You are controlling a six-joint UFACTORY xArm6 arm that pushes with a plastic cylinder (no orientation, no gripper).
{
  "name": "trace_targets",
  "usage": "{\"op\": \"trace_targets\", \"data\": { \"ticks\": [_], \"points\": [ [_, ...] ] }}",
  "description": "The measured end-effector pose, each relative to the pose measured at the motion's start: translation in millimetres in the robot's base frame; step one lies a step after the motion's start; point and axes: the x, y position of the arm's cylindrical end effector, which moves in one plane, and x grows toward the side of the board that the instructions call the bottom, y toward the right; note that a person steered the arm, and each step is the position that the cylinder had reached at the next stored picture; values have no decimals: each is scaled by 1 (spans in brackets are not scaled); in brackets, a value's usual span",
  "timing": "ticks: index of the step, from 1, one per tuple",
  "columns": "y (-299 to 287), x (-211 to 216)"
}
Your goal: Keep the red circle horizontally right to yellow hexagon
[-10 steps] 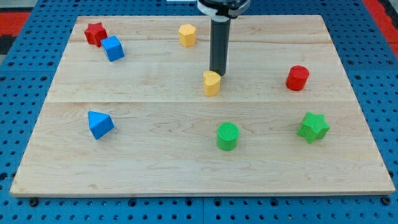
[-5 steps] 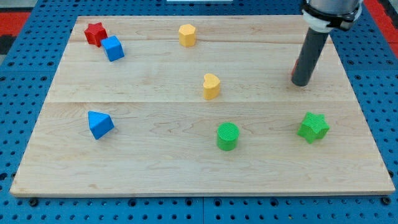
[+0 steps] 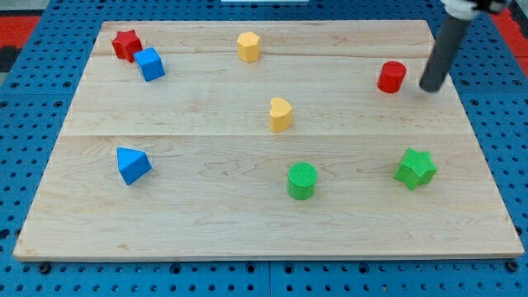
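The red circle (image 3: 392, 77) stands on the wooden board at the view's upper right. The yellow hexagon (image 3: 248, 46) stands near the top edge, left of centre, a little higher in the view than the red circle. My tip (image 3: 430, 87) is just right of the red circle, with a small gap between them. The rod rises to the view's top right corner.
A yellow heart (image 3: 280, 114) stands mid-board. A green circle (image 3: 302, 181) and a green star (image 3: 416, 168) stand lower right. A blue triangle (image 3: 132, 164) is lower left. A red star (image 3: 126, 44) and a blue cube (image 3: 150, 63) are upper left.
My tip has swept from the yellow heart across to the right, past the red circle. The red circle has shifted up the view and slightly left. The yellow heart stayed put.
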Motion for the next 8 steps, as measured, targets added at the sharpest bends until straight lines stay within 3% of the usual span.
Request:
{"op": "trace_targets", "data": {
  "ticks": [1,2,3,4,7,8],
  "points": [
    [-57,-40],
    [-72,-92],
    [-67,-82],
    [-105,-82],
    [-107,-77],
    [-199,-78]
  ]
}}
